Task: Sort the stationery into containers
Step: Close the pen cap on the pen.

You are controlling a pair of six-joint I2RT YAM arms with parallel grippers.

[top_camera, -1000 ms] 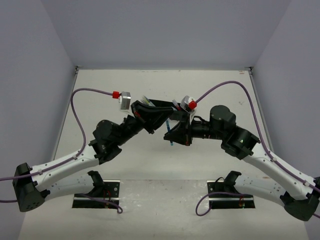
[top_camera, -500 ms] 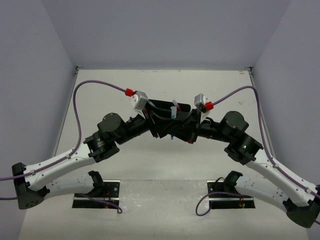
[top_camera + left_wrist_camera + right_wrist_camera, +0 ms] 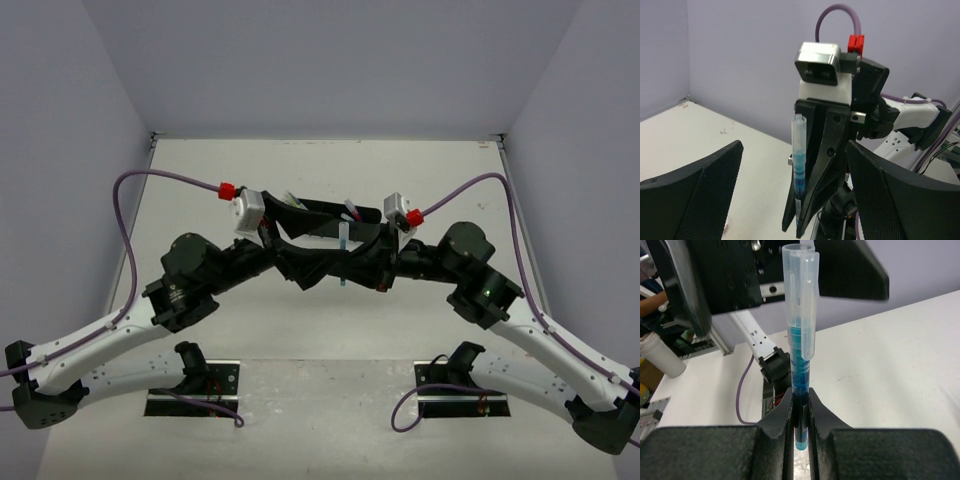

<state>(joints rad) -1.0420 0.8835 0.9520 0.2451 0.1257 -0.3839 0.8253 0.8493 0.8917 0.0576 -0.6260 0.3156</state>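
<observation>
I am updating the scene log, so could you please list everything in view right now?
pen: one, blue with a clear cap, upright in mid-air over the table's middle
tray: one, black, mid-table behind the grippers, mostly hidden
other pens: count unclear, pale ends showing at the tray
table: one, off-white, under everything
base plates: two, black, at the near edge
arms: two, white and black, meeting mid-table
left gripper: one, black, open, fingers either side of the pen without touching it
right gripper: one, black, shut on the pen's lower barrel
</observation>
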